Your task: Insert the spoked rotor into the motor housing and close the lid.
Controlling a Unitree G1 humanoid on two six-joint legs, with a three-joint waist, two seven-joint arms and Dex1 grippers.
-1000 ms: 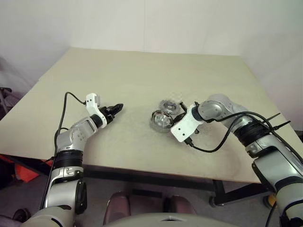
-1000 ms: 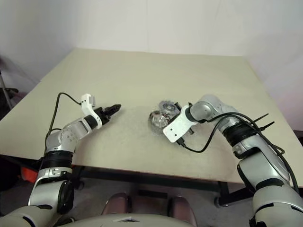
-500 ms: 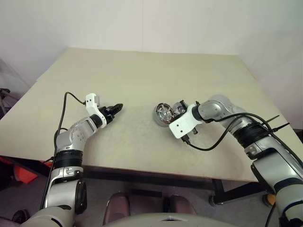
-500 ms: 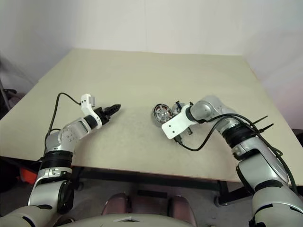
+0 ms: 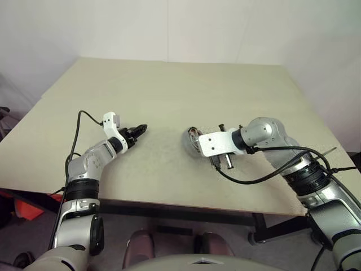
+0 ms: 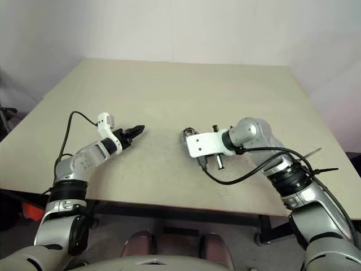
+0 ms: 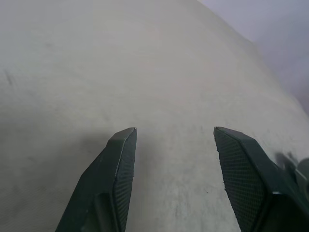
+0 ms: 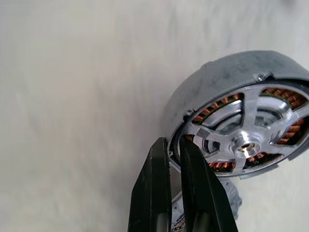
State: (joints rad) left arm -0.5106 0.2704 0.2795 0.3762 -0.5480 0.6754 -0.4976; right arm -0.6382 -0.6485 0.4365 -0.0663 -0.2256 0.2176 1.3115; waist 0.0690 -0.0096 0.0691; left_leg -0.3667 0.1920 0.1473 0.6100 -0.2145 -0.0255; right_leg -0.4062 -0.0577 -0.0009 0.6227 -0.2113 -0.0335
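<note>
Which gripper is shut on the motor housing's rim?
The right gripper, pinching the rim of the motor housing; the left gripper is open above bare table.

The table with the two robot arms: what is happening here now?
The right gripper is shut on the rim of the round silver motor housing, tilting it above the beige table. A spoked silver part sits in its mouth over the copper windings. The left gripper hangs open over bare table, holding nothing.
</note>
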